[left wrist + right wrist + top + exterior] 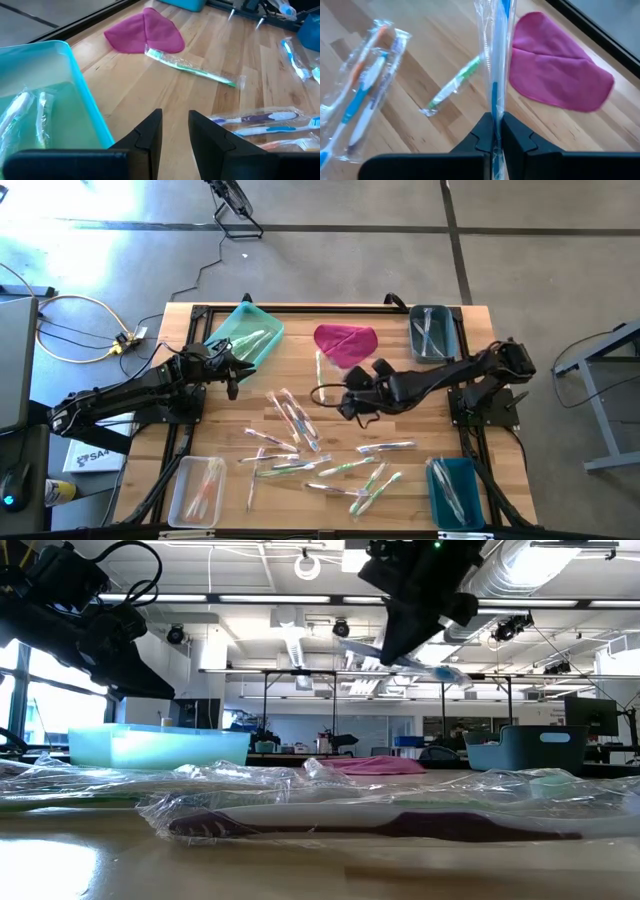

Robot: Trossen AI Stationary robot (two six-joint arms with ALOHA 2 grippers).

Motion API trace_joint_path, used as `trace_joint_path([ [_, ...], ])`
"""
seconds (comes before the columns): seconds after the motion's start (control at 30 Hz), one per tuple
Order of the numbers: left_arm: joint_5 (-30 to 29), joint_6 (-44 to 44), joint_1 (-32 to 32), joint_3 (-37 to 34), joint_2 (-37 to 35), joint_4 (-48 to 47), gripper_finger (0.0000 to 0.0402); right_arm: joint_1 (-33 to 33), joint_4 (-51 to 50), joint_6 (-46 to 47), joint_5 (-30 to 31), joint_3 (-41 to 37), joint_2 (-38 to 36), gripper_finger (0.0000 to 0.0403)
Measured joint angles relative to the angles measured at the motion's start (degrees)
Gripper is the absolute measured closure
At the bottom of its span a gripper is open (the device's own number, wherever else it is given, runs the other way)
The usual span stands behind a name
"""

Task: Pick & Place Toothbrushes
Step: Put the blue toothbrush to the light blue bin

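Right gripper was clamped on a blue toothbrush, lifted above the table near the pink cloth, likely for binning; left gripper waited empty, slightly open, by the teal tray.

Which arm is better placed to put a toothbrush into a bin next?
The right: its tool is already shut on a blue-handled toothbrush, lifted off the table. The left tool is open and holds nothing, beside the light teal bin.

open-plan robotics lab: exposed ceiling ducts, rows of workbenches, concrete floor, wooden test table with cabling.
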Motion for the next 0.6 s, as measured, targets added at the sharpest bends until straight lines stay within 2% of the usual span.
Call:
trace_joint_path([
  [0.17, -0.1, 0.0, 0.0, 0.0, 0.0, 0.0, 0.0309, 0.1, -1.6, 1.4, 0.6, 0.0, 0.0, 0.0392],
  [0.3, -0.1, 0.0, 0.0, 0.0, 0.0, 0.0, 0.0309, -1.6, -1.6, -2.5, 0.8, 0.0, 0.0, 0.0392],
  [0.6, -0.1, 0.0, 0.0, 0.0, 0.0, 0.0, 0.0309, -11.7, -5.1, -13.1, -4.7, 0.0, 0.0, 0.0392],
])
